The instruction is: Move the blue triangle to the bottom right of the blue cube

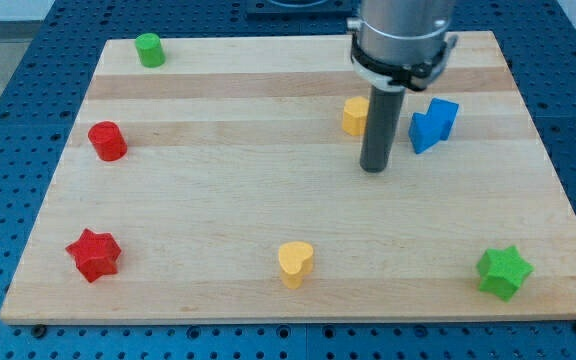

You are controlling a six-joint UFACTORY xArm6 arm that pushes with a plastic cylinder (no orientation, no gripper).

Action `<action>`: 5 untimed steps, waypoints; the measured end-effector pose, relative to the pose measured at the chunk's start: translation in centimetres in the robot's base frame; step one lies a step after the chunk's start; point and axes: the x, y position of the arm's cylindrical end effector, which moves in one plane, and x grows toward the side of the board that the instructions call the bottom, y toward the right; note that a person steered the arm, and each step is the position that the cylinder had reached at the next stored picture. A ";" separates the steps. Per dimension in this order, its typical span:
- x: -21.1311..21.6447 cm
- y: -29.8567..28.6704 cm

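While my tip (374,168) rests on the board (268,210), the blue pair sits just to its right & slightly up: blue triangle (423,132) touching blue cube (444,115) on the cube's lower left. No jaws, just a bare rod holding nothing. Count: 2 blue, 2 red, 2 green, 2 yellow blocks.

Our board (218,200) looked like pale, smooth wood with a visible lengthwise grain, matt in finish. The blue blocks (433,124) and the red star (94,254) looked like matt plastic. Our rod (377,130) was dark and dull, under a brushed metal collar (404,30).
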 end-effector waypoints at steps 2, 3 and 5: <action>-2.4 0.7; -2.4 2.8; -2.3 7.6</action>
